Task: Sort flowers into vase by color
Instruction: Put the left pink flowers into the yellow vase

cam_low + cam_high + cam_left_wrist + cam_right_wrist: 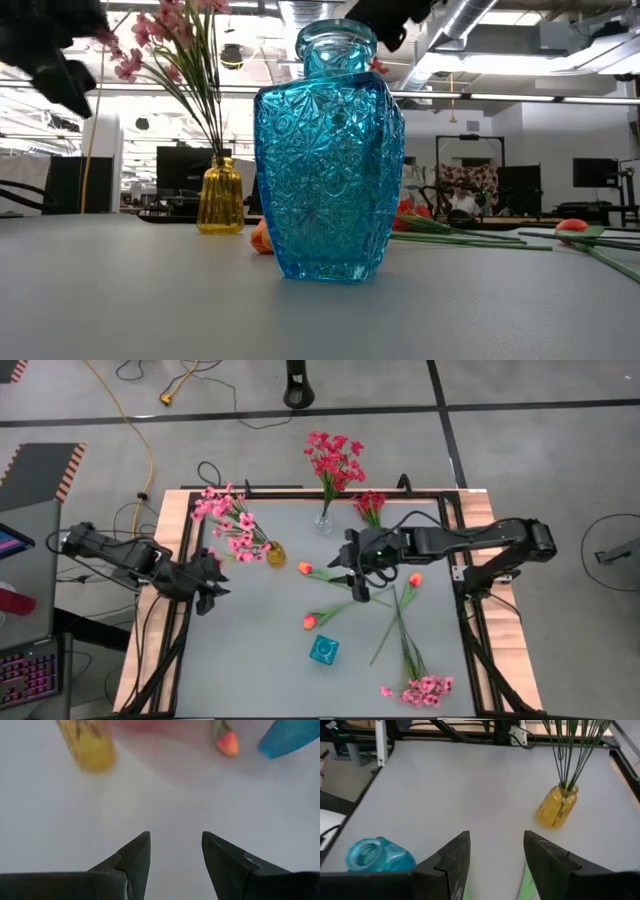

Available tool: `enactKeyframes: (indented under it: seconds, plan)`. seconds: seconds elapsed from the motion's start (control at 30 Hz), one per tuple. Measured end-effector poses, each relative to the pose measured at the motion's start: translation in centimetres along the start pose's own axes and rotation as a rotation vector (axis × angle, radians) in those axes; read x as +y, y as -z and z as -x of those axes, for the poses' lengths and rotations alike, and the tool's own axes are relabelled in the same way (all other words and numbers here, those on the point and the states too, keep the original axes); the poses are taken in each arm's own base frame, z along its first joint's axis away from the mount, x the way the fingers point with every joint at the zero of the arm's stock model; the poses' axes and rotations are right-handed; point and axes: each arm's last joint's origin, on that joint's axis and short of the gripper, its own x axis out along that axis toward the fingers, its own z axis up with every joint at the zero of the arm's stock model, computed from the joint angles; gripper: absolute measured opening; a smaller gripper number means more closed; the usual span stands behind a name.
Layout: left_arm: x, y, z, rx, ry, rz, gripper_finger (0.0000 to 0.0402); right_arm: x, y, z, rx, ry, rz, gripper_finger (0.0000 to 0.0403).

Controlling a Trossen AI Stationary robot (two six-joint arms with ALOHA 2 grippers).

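My left gripper (212, 585) (175, 836) is open over bare table near the left edge. My right gripper (355, 575) (496, 835) is open above mid-table, and a green tulip leaf (527, 880) shows just under its fingers. Three orange tulips (305, 569) (310, 621) (415, 579) lie flat on the table. A pink spray (428, 690) lies near the near edge. The yellow vase (275, 553) (556, 809) holds pink sprays (228, 520). A clear vase (323, 523) holds red sprays (333, 458). More red blossoms (370, 505) sit beside it. The blue vase (323, 650) (330, 160) stands upright.
A black frame (455, 500) borders the grey table (260, 670). Long green stems (395, 625) cross the table right of the blue vase. Cables lie on the floor beyond the far edge. Bare table lies between the left gripper and the blue vase.
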Motion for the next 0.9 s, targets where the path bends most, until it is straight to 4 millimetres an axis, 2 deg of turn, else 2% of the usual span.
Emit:
enactKeyframes:
  seconds: [0.17, 0.33, 0.63, 0.9]
  plan:
    - [-0.4, 0.5, 0.1, 0.031, 0.032, 0.027, 0.0165, 0.6, -0.2, 1.3, -0.006, 0.029, 0.007, 0.0211]
    - [-1.0, 0.6, 0.0, 0.027, 0.037, 0.041, 0.0165, 1.3, 0.0, 2.3, 0.020, 0.045, -0.098, 0.0211]
    - [-4.2, -0.1, -1.1, -0.068, 0.116, -0.100, 0.0165, 3.0, 2.1, 1.7, 0.225, 0.070, -0.397, 0.0211]
    - [-6.9, 0.1, -2.8, -0.078, 0.104, -0.183, 0.0165, 5.9, 4.4, 1.5, 0.430, 0.157, -0.621, 0.0211]
